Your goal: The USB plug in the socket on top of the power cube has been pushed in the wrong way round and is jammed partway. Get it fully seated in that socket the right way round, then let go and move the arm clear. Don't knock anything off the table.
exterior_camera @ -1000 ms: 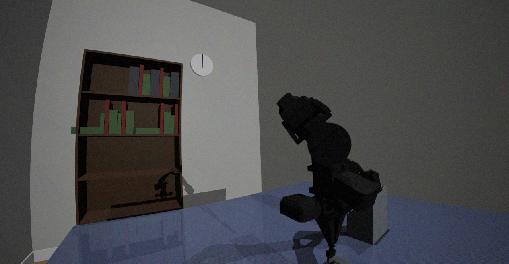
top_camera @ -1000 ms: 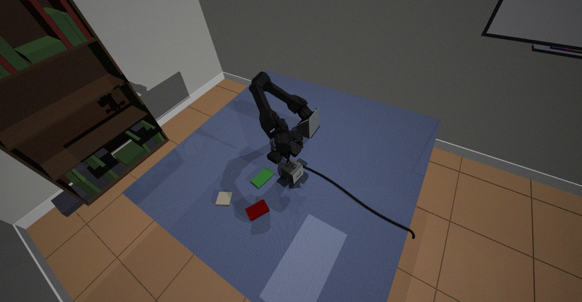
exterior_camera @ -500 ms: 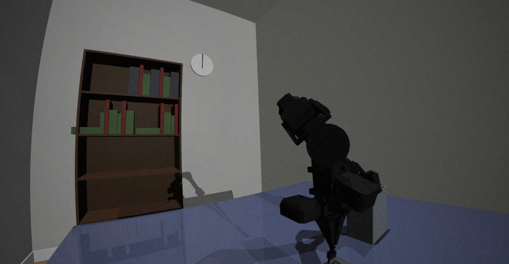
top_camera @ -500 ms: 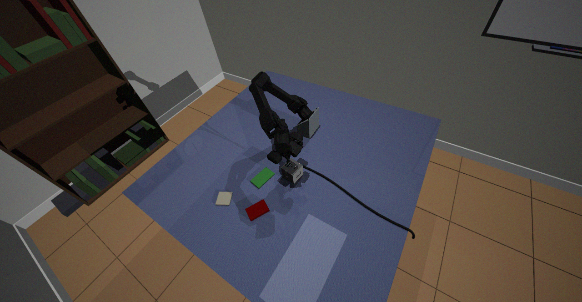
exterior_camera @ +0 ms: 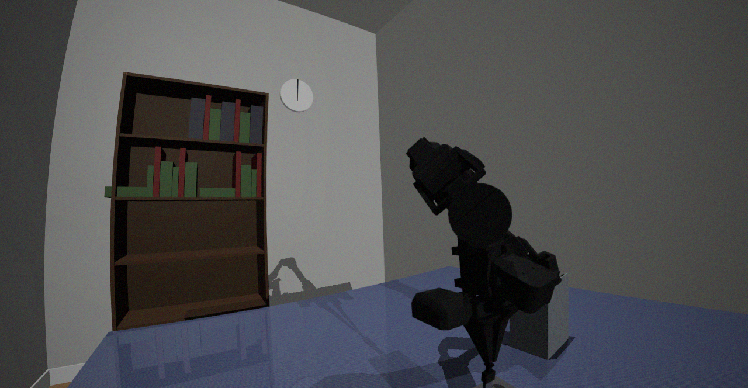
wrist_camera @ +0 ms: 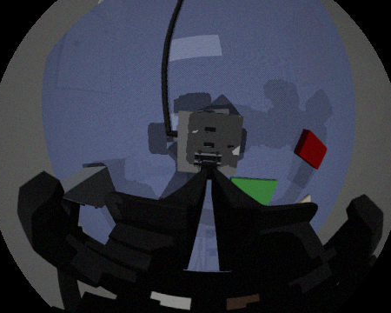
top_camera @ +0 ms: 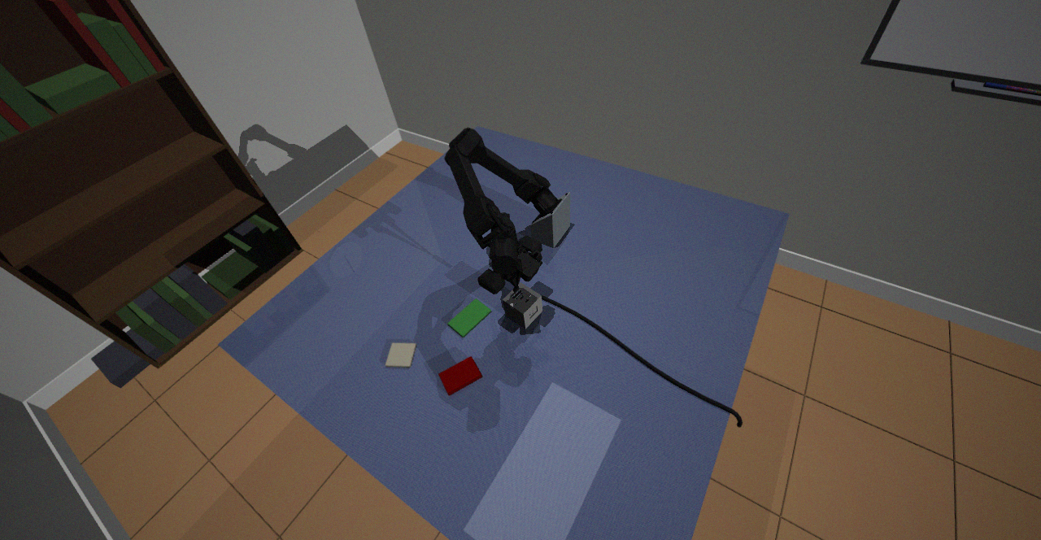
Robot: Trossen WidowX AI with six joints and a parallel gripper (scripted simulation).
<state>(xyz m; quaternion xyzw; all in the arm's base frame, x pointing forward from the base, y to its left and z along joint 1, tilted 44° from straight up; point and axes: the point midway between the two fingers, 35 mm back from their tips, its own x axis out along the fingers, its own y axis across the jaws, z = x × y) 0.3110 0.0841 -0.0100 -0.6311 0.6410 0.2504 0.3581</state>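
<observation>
The grey power cube (top_camera: 534, 311) (wrist_camera: 223, 123) stands on the blue table top, with dark slots in its upper face. My gripper (top_camera: 516, 287) (exterior_camera: 488, 366) (wrist_camera: 209, 173) points down at the cube's top, its fingers shut on the small dark USB plug (exterior_camera: 488, 376) (wrist_camera: 208, 163). The plug is upright at the cube edge nearest the arm in the wrist view, over a metal-rimmed socket. The fingertips hide much of the plug. How deep it sits and which way round it faces cannot be told.
A black cable (top_camera: 640, 354) (wrist_camera: 164, 78) runs from the cube's side over the table edge. A green block (top_camera: 469, 317) (wrist_camera: 256, 189), a red block (top_camera: 460, 375) (wrist_camera: 311, 149) and a cream block (top_camera: 401, 354) lie near the cube. A grey upright box (top_camera: 559, 224) (exterior_camera: 558, 318) stands behind the gripper.
</observation>
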